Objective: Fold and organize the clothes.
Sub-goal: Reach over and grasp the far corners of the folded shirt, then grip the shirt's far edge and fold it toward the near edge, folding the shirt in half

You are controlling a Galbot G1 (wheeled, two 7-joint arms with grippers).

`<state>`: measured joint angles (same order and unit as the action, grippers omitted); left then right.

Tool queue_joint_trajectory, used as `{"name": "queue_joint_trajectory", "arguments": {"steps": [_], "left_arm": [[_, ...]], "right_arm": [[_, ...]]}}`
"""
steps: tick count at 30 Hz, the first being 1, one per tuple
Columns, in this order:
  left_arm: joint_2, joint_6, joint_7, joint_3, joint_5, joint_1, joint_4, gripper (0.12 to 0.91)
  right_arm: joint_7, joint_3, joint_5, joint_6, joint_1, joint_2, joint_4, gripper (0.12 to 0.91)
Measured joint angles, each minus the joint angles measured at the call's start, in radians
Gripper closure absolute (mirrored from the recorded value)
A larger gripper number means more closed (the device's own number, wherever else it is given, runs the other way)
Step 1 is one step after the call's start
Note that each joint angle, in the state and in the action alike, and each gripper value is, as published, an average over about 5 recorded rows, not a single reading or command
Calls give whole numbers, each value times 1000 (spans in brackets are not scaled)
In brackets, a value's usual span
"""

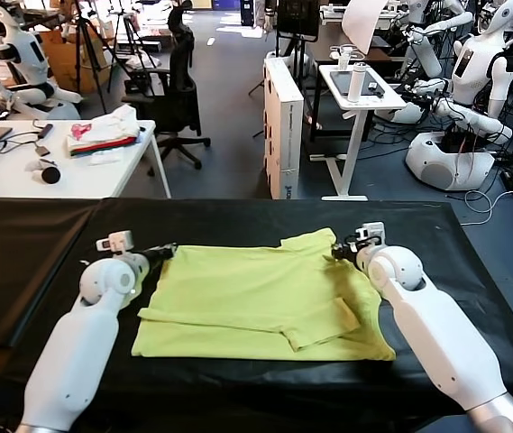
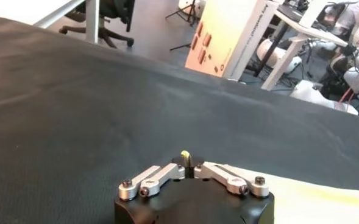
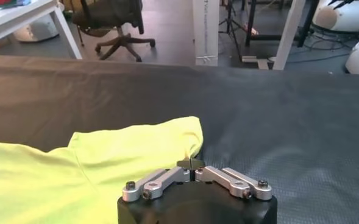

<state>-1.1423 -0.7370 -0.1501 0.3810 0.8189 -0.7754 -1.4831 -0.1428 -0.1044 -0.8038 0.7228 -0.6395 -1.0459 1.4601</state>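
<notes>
The clothes are one lime-yellow T-shirt (image 1: 256, 293), lying partly folded on the black-covered table (image 1: 40, 244). My left gripper (image 1: 169, 250) rests at the shirt's far left corner. In the left wrist view the left gripper (image 2: 188, 163) is shut, with a small tuft of yellow fabric (image 2: 185, 155) sticking out between its tips. My right gripper (image 1: 335, 250) is at the shirt's far right corner. The right wrist view shows the right gripper (image 3: 191, 163) shut on the edge of the yellow cloth (image 3: 106, 164).
Behind the black table, a white desk (image 1: 22, 171) carries a pile of white, pink and red cloth (image 1: 103, 135). An office chair (image 1: 170, 99), a white box (image 1: 283, 126), a small standing desk (image 1: 360, 90) and other robots (image 1: 472, 81) stand on the floor beyond.
</notes>
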Motion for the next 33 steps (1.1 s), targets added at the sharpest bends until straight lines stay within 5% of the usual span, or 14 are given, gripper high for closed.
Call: {"name": "queue_joint_trajectory", "arguments": {"steps": [10,21,33], "left_arm": [[47,0,-8,38,46,-59,-121,881],[98,1,-33,116,115,-209,-345,881],[79,1,-19,206,105,-395,-551,881]], "right_arm": [[8,-47,-23,-116,-55,32,95,886],[-10,-125,-18,-95,-189,100,281,886],[-11,-223,0,-55,-437,180,511,886]]}}
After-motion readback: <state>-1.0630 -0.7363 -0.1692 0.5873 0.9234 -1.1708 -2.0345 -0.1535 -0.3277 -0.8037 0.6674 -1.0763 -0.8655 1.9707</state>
